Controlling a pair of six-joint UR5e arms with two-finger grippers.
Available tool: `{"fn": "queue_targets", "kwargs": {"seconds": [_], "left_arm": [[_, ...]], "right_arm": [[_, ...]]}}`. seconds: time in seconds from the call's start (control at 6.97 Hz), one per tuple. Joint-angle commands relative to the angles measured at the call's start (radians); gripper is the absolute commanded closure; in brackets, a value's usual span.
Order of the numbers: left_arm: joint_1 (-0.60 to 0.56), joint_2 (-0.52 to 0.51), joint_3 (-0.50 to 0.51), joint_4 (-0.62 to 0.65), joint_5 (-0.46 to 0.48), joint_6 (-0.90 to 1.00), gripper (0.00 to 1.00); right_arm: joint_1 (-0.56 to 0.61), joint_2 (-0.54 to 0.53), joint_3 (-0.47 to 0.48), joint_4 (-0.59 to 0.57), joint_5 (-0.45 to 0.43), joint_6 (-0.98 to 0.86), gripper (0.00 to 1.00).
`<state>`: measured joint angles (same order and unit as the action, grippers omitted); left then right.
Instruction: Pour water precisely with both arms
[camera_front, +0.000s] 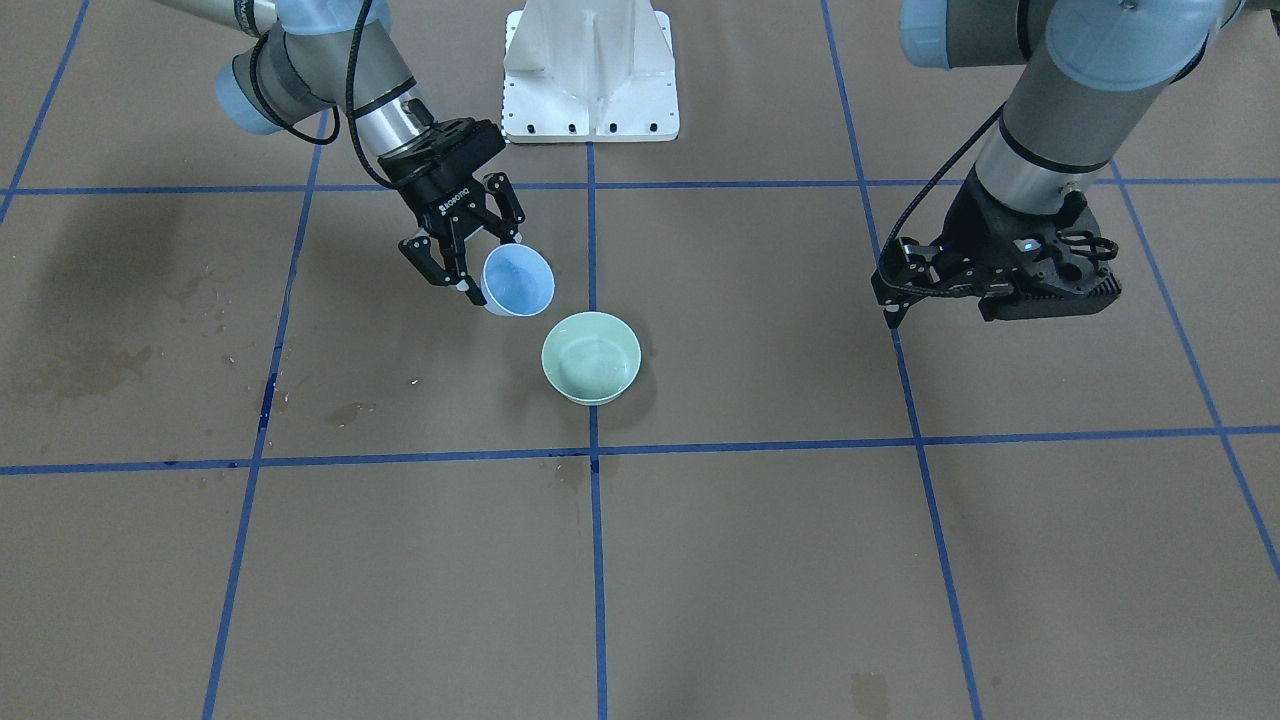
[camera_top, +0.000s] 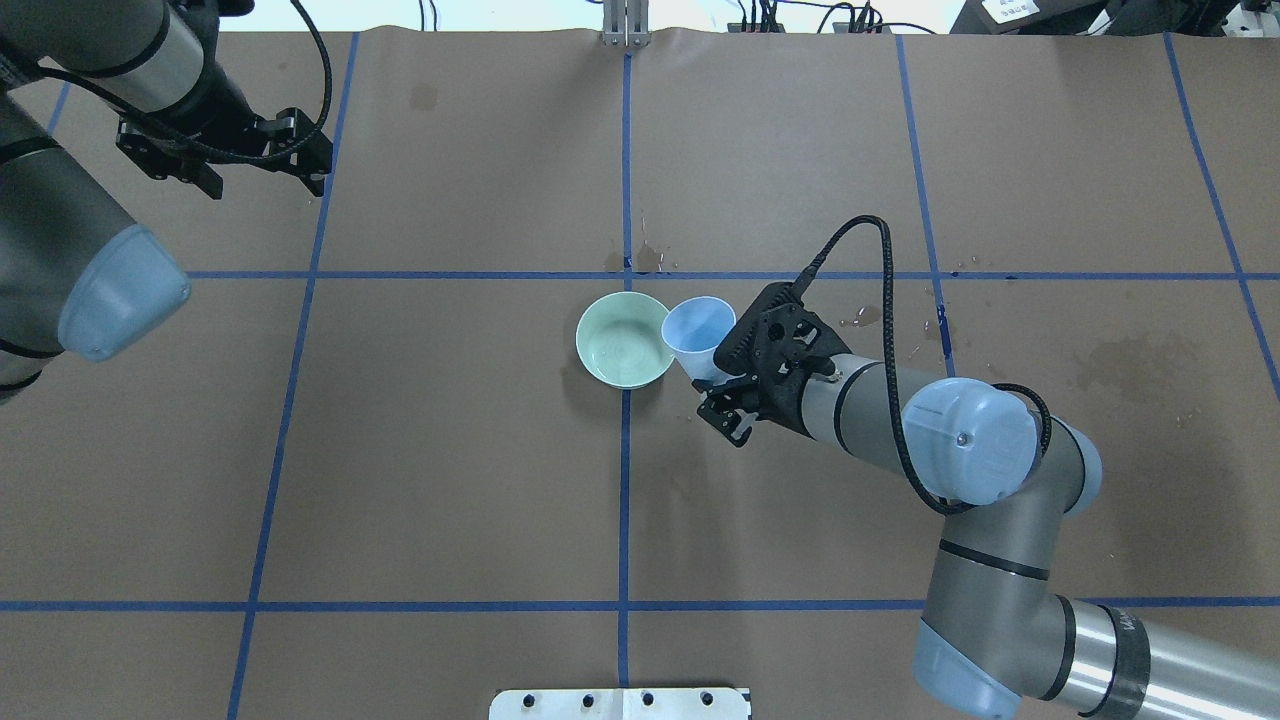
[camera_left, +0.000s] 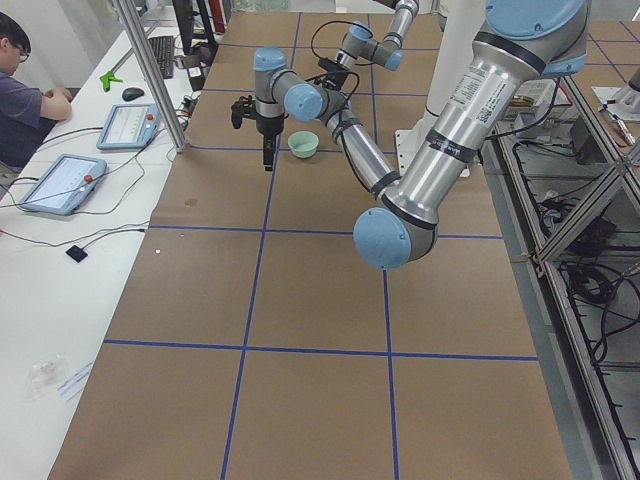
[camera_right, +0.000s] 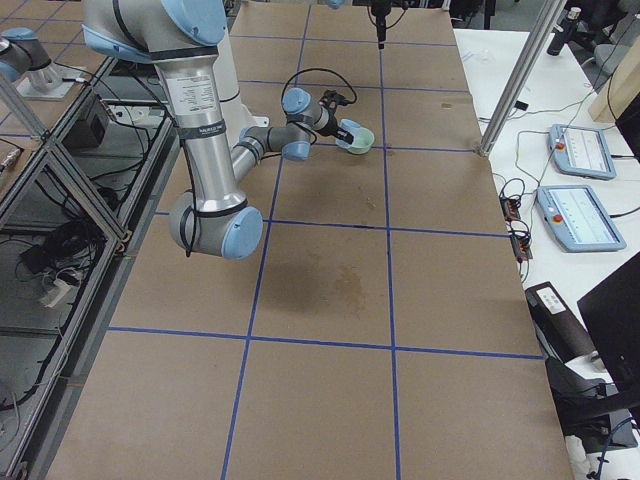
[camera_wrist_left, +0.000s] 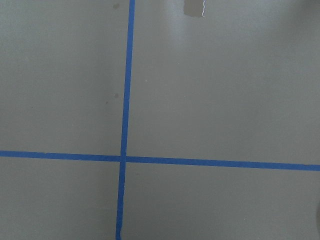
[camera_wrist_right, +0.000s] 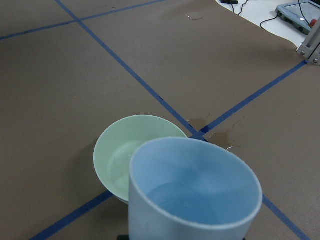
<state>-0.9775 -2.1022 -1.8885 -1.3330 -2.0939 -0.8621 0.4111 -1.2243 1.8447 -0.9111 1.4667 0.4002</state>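
White lettering on the body of the right gripper (camera_front: 487, 262) reads ROBOTIQ, at a slant from the front. The label strip on the right arm (camera_right: 200, 110) is too small to read.

Right gripper is closed on a pale blue cup (camera_front: 517, 280), gripped low on its wall. The cup is tilted, with its mouth toward a mint green bowl (camera_front: 591, 357) just ahead of and below the fingertips. Cup is lifted off the paper, rim close to the bowl's rim; touching or not, cannot tell.

The water (camera_top: 622, 352) shows as faint rings in the bowl's bottom; whether any lies in the cup, cannot tell.

A black cable (camera_top: 888, 300) loops off the wrist behind the gripper. There are wet stains (camera_top: 640, 260) on the brown paper (camera_front: 760, 560) beyond the bowl, and more beside the wrist.

Left gripper (camera_front: 889, 312) is well apart, hanging above the paper over a blue tape cross (camera_wrist_left: 122, 158). Its fingers are spread wide open, holding nothing.

White pedestal (camera_front: 590, 70) stands behind both grippers
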Motion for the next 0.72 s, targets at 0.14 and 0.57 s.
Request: {"fn": "queue_targets", "kwargs": {"seconds": [0.14, 0.57], "left_arm": [[-0.004, 0.005, -0.003, 0.0, 0.0, 0.0, 0.0], [-0.012, 0.011, -0.003, 0.0, 0.0, 0.018, 0.0]], "right_arm": [[0.052, 0.129, 0.001, -0.265, 0.105, -0.038, 1.0], [0.058, 0.164, -0.004, -0.438, 0.141, -0.121, 1.0]]}}
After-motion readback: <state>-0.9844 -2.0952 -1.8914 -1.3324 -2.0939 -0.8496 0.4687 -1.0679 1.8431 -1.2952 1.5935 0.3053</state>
